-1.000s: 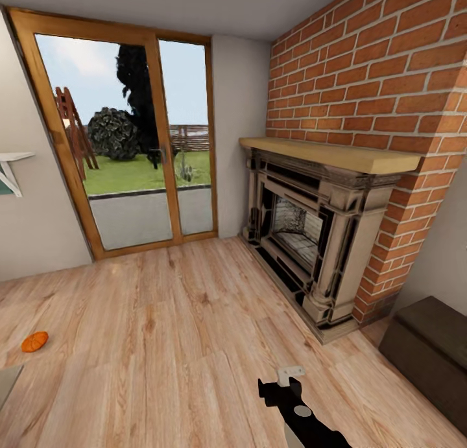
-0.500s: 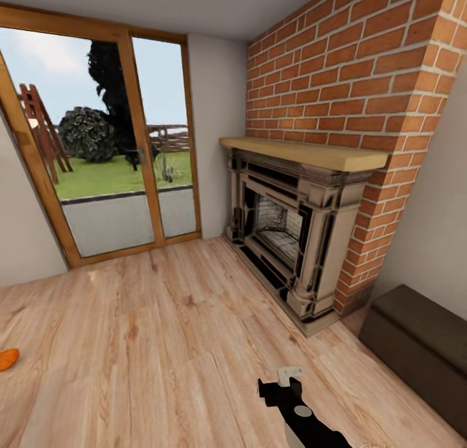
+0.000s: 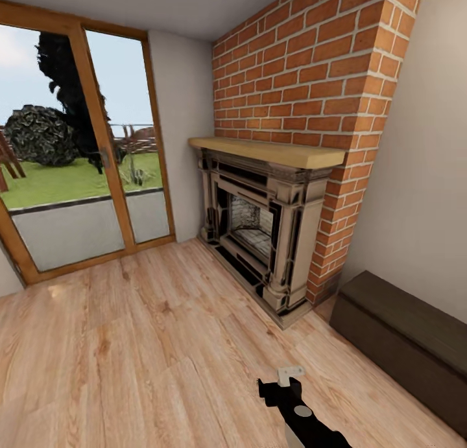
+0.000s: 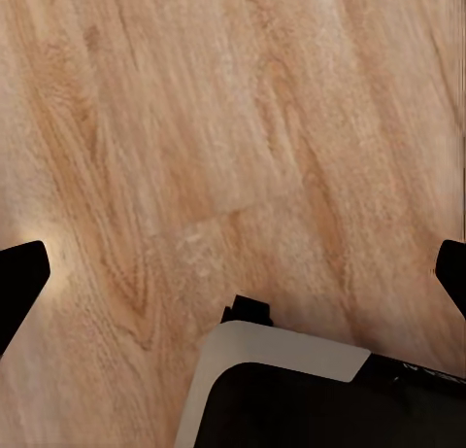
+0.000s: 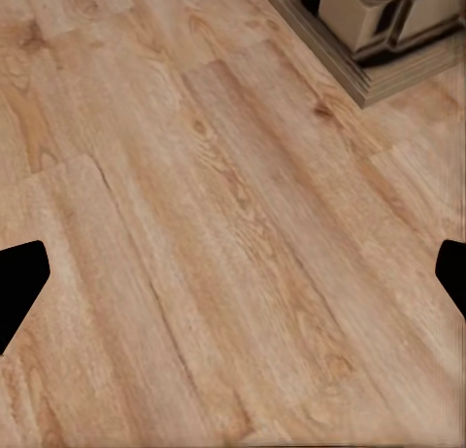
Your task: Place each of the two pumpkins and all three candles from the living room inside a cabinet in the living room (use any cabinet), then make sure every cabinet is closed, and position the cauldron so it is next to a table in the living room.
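The robot has swung right: the pumpkin has slid out of sight and the cabinet (image 3: 405, 334) is coming into view; both grippers hang spread, empty.

The left wrist camera looks down on a light wood plank floor (image 4: 223, 147) with pronounced grain and visible plank joints. The left gripper (image 4: 233, 278) has its two dark fingertips (image 4: 19, 278) spread wide apart, one at each side edge of the picture, with nothing between them. Below the gripper, part of the robot's own body (image 4: 291, 385) shows: a pale grey rim over a black surface.
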